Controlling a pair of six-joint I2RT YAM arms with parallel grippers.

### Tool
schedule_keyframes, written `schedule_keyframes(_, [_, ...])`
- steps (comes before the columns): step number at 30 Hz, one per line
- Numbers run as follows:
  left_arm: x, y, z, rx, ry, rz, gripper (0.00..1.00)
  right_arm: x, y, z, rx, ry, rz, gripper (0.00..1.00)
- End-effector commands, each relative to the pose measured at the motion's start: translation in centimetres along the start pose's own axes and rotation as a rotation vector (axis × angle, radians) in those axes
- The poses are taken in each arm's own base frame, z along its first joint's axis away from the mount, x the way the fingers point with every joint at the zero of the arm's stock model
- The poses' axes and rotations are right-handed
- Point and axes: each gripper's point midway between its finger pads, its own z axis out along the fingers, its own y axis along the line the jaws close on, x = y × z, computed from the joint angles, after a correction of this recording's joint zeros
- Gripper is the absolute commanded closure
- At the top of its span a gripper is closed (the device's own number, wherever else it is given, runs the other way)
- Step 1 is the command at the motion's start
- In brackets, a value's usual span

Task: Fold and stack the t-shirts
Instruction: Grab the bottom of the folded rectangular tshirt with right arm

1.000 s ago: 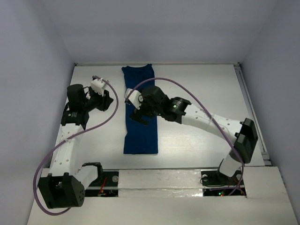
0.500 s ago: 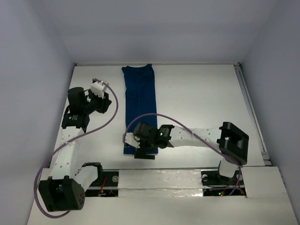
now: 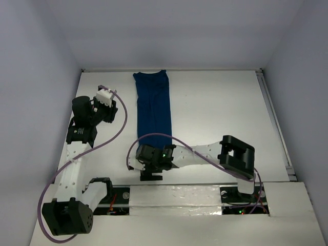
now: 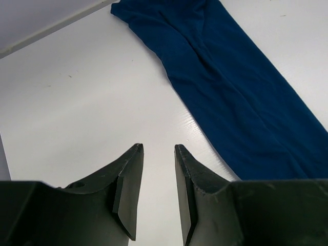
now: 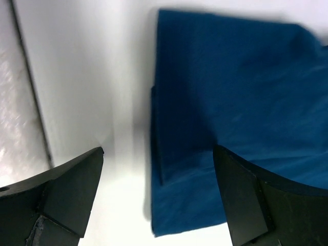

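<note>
The dark blue cloth t-shirt (image 3: 152, 105), folded into a long thin strip, lay flat on the white table (image 3: 220, 107). The right gripper (image 5: 156, 152) hung wide open over its near end, holding nothing. The left gripper (image 4: 158, 148), open a little, was empty beside it.

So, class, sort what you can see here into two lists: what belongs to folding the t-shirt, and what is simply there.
Part of the job: blue t-shirt, folded into a long strip; right gripper, open over its near end; left gripper, open and empty, off to the side.
Simply there: purple cables; white table.
</note>
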Motion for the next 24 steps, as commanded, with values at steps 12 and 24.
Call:
schedule_keyframes(12, [-1.2, 0.4, -0.3, -0.013, -0.051, 0.029, 0.73, -1.6, -2.4, -0.1, 0.115, -0.012, -0.003, 0.10])
schedule_keyframes(24, [-1.5, -0.1, -0.8, 0.008, -0.045, 0.037, 0.72, -0.2, 0.0, 2.4, -0.032, 0.068, -0.004, 0.30])
